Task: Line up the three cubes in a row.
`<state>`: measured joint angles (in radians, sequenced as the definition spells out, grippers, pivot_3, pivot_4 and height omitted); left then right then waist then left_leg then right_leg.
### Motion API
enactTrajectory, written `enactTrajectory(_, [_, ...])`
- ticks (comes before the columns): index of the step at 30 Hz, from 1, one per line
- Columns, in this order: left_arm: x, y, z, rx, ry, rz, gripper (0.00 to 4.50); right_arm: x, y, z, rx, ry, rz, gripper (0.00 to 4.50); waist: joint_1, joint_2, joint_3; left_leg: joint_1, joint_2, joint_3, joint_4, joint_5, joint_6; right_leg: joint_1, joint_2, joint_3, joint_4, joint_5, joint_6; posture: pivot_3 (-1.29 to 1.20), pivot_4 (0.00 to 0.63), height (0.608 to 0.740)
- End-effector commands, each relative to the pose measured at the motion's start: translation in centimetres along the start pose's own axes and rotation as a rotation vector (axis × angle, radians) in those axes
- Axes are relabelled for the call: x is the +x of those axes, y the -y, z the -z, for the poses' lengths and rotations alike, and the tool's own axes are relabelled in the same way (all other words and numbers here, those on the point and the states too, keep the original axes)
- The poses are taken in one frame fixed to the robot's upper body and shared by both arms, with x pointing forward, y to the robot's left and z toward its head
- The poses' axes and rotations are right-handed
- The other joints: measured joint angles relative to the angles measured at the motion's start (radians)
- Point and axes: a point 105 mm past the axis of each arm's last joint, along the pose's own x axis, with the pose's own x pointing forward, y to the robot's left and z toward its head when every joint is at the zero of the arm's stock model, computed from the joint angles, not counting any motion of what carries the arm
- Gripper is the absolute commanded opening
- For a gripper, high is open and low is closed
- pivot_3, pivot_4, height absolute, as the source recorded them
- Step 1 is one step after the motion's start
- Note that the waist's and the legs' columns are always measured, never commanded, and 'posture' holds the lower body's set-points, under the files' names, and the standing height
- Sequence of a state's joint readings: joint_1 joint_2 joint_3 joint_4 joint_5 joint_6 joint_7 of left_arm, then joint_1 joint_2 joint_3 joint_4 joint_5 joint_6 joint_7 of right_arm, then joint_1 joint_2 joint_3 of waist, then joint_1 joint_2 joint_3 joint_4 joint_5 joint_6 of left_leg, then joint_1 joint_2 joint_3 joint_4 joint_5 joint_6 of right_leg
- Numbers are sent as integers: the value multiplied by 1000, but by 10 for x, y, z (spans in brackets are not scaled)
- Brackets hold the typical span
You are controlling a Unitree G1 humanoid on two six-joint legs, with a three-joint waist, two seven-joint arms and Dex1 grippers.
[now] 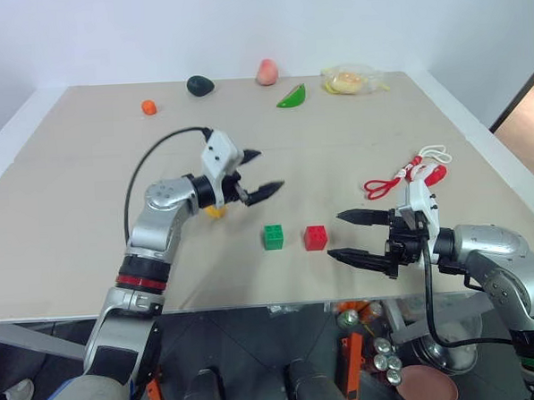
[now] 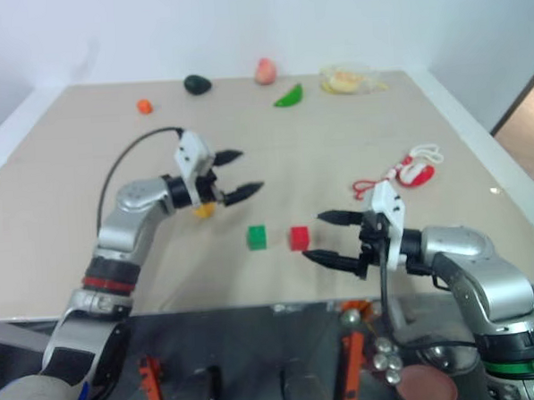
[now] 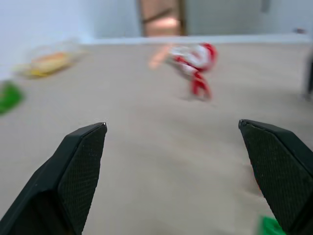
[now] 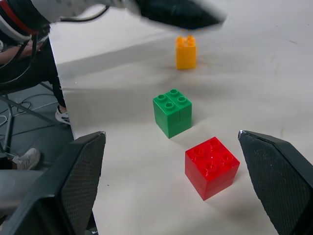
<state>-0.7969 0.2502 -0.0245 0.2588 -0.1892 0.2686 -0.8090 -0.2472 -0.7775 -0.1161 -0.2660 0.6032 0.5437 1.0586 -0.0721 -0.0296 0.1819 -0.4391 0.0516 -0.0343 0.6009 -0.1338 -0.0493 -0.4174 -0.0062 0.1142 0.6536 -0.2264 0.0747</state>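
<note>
Three studded toy-brick cubes are counted on the table point(image 1: 93, 290), and no writing can be read on them. Furthest left, the yellow cube point(image 4: 186, 51) is seen partly hidden behind the left tool point(image 1: 259, 177), which is raised above the table with its fingers spread wide and nothing between them. The green cube point(image 1: 273, 236) and the red cube point(image 1: 316, 238) are set close together to its right. The right tool point(image 1: 347, 235) is held just beside the red cube, fingers wide apart and empty.

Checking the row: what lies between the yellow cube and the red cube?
The green cube sits between the yellow cube and the red cube, clearest in the right wrist view.
</note>
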Motion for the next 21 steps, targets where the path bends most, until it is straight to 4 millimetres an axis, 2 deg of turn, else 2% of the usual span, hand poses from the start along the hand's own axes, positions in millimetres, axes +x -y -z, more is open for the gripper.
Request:
enactTrajectory(1, [-21, -28, -12, -47, 12, -220, 4467, 0, -2, -9, -31, 26, -2, 4500, 0, 0, 0, 0, 0, 0, 0, 0, 0, 0, 0, 0, 0, 0, 0, 0, 150, 740])
enactTrajectory(6, [-45, -41, -2, -112, -42, -390, 4467, 3, -4, -7, -23, 34, -9, 4500, 0, 0, 0, 0, 0, 0, 0, 0, 0, 0, 0, 0, 0, 0, 1, 0, 150, 740])
enactTrajectory(12, [-54, -34, 19, -149, -114, -432, 4467, 7, -7, -8, -22, 44, -20, 4500, 0, 0, 0, 0, 0, 0, 0, 0, 0, 1, 0, 0, 0, 0, 0, 0, 150, 740])
enactTrajectory(14, [-56, -33, 27, -161, -139, -440, 4467, 8, -7, -12, -39, 56, -11, 4500, 1, 0, 0, 0, 0, 0, 0, 0, 0, 1, 0, 0, 0, 0, 0, 0, 150, 740])
enactTrajectory(21, [-61, -32, 43, -177, -178, -453, 4467, 10, 11, -34, -76, 146, 123, 4500, 0, 0, 0, 1, 0, 0, 0, 0, 0, 0, 0, 0, 0, 1, 0, 0, 150, 740])
